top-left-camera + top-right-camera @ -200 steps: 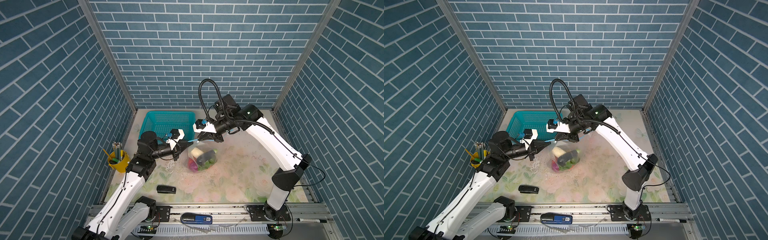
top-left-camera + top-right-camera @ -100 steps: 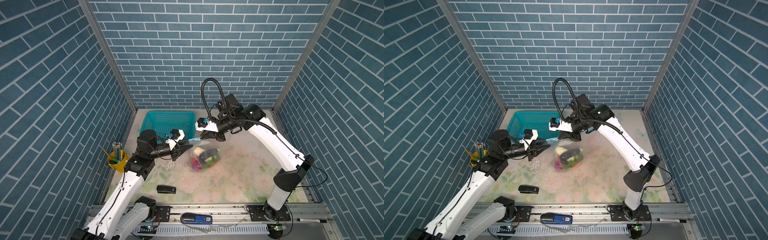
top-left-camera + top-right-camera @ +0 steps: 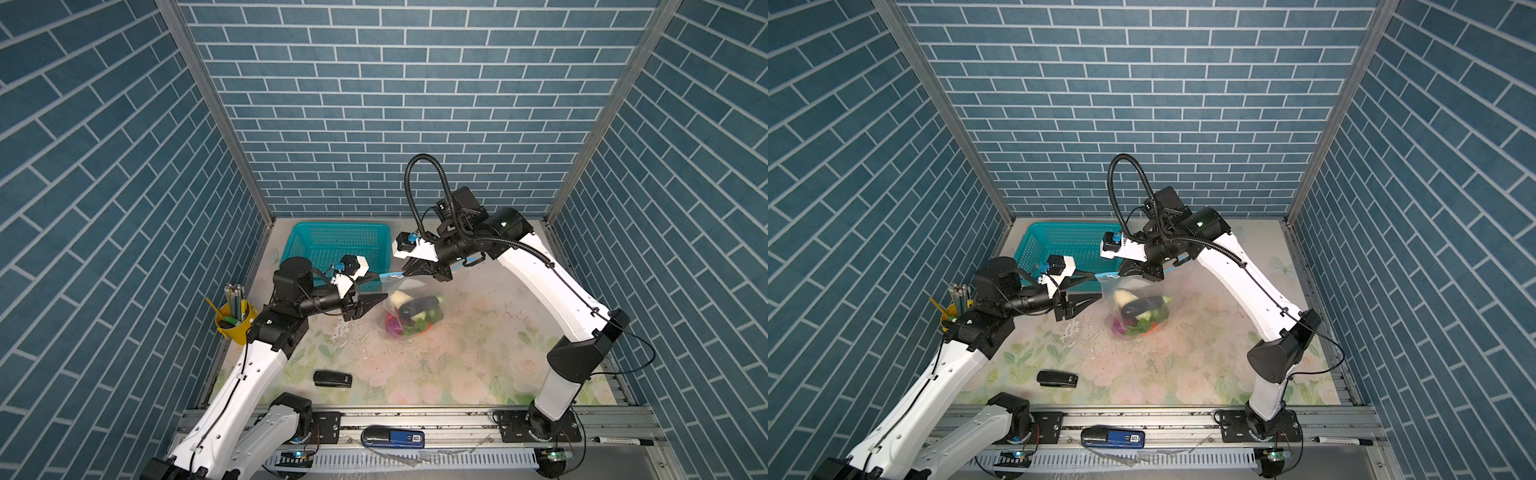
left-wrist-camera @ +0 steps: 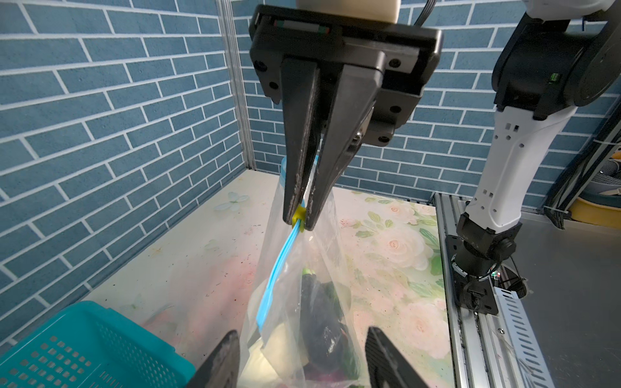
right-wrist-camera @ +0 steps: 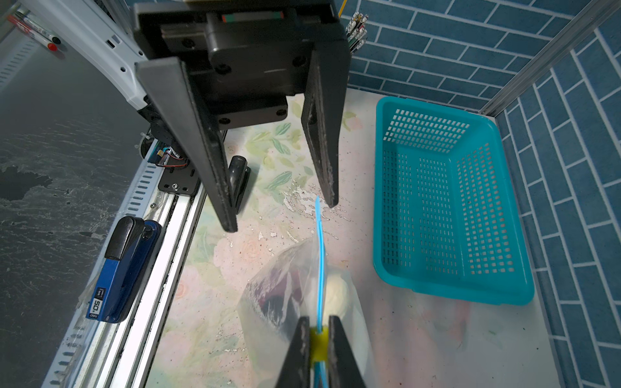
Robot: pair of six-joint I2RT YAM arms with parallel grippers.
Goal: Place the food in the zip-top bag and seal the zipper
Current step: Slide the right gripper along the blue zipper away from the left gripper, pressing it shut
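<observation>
While brick walls (image 3: 374, 104) ring the table (image 3: 478, 365), right fingers (image 4: 297, 161) pinch slider (image 4: 299, 215) — left fingers (image 5: 205, 158) apart

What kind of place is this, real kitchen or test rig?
Likely a robot test cell: brick-print wall panels, a left arm and a right arm bolted to a front rail, and props like a teal basket and pencil cup on a floral-print table.

Right hand (image 3: 1124, 272) pinches zipper (image 3: 1108, 275) — bag (image 3: 1130, 287) (filled) upright.
</observation>
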